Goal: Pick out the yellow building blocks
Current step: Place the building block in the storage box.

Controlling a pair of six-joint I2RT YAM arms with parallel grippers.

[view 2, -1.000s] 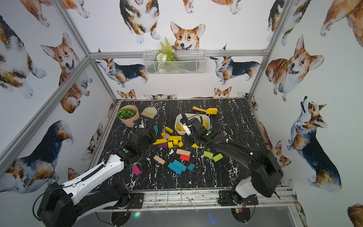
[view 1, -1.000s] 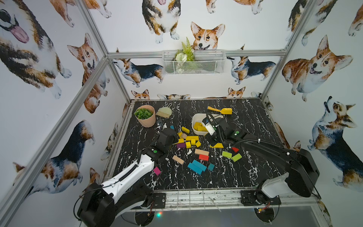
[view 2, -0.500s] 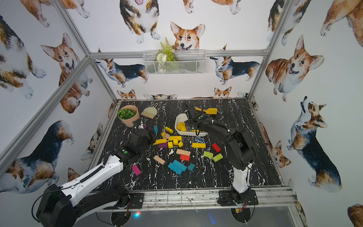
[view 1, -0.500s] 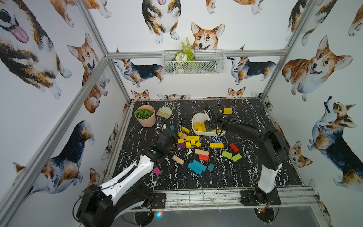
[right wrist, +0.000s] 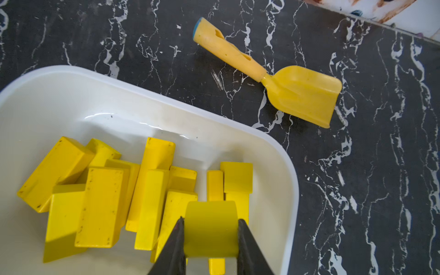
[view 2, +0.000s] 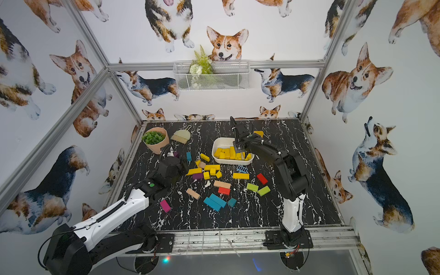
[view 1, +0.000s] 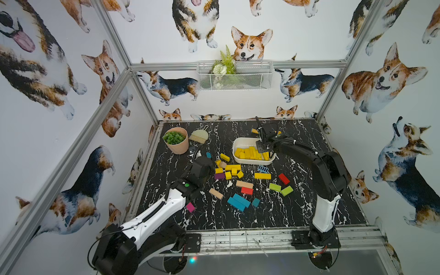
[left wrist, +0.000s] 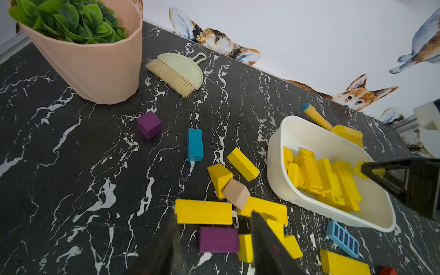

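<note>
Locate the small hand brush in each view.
In a top view: hand brush beside the plant pot, at the back.
In a top view: hand brush, same spot.
Left wrist: hand brush beside the pot.
Right wrist: not in it.
Shared landmark: white tray, in all four.

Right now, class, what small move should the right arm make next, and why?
Probably open the right fingers to drop the yellow cylinder: they are shut on it just over the white tub, where other yellow blocks already lie, so releasing should land it among them.
</note>
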